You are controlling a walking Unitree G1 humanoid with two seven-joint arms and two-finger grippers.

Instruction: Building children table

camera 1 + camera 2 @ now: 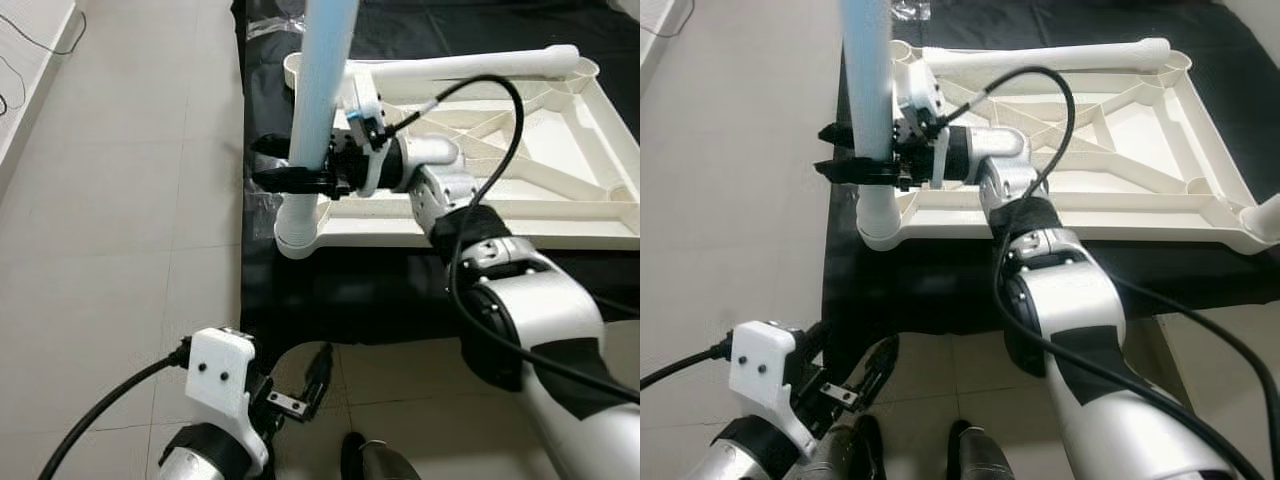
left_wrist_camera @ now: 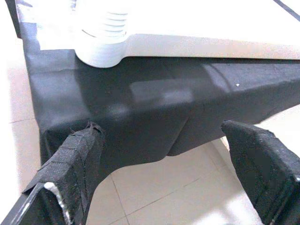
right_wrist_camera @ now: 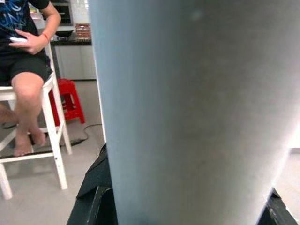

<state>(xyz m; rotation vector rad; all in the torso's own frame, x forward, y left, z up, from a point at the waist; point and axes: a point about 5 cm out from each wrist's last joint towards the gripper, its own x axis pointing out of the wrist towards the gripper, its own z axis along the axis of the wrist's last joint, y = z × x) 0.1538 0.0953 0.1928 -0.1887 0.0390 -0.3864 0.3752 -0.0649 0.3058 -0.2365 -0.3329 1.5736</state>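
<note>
**A:** So, where is the leg [image 1: 325,80] being held relative to the socket?

**B:** It's stood upright, long axis vertical, with its threaded white foot seated in the corner socket [image 1: 298,236] of the upturned tabletop [image 1: 560,215]. The right end effector [image 1: 290,165] is closed around the pale blue shaft just above that socket, fingers wrapped from the tabletop side. The tabletop is laid underside-up on a black-draped surface [image 1: 350,290].

**A:** And the other arm?

**B:** The left end effector [image 1: 305,385] is hung over the tiled floor, just off the surface edge and about level with it, fingers spread and nothing gripped. It's well apart from the leg, so the right arm is clearly the nearer one.

**A:** Next move?

**B:** Probably twisting about the vertical axis, so the shaft has to be kept plumb. A second leg [image 1: 470,65] is lying across the far rim.
</note>
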